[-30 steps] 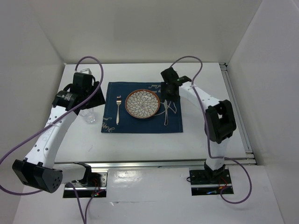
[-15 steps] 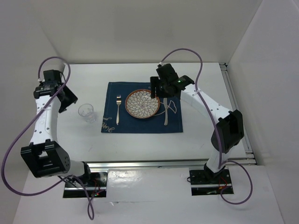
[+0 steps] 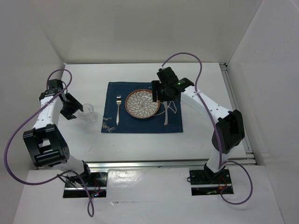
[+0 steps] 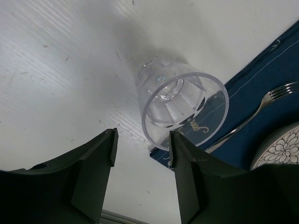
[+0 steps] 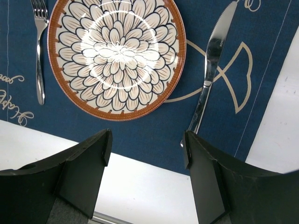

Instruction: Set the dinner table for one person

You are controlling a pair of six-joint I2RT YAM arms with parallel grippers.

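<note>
A: Status, L to R pls?
B: My left claw [image 4: 142, 137] is spread, gripping nothing. The glass [image 4: 182, 102] stands just ahead of it on the counter [image 3: 140, 144], just beside the placemat [image 3: 140, 125] left edge. Prob lining up to grip & shift it.
A: Middle?
B: Std layout for one: fork [image 3: 117, 109] left of plate [image 3: 143, 103], knife [image 3: 165, 114] right, all on the placemat, mid-counter. My right claw [image 5: 147, 144] hangs above, spread & empty. Nothing to carry there, I'd say.

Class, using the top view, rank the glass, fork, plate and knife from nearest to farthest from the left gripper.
1. Glass, just beside the left gripper.
2. Fork, on the placemat's left side.
3. Plate, placemat's middle.
4. Knife, right of the plate.
</note>
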